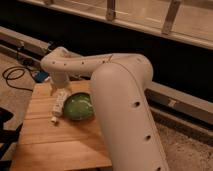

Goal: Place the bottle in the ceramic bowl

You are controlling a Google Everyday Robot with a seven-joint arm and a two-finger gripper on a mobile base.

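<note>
The white bottle (pixel 59 105) lies stretched out on the wooden table (pixel 55 145), close against the left side of the green ceramic bowl (pixel 79 106). Its small pale cap (pixel 53 120) points toward the table's front. My gripper (pixel 60 93) reaches down from the white wrist (pixel 57 65) right at the bottle's far end. Whether it touches or holds the bottle does not show. The bowl has nothing in it, and its right part is hidden behind my forearm.
My thick white arm (pixel 125 105) fills the right half of the view and covers the table's right side. A black cable (pixel 12 77) lies on the floor to the left. A dark wall with a rail (pixel 30 45) runs behind the table.
</note>
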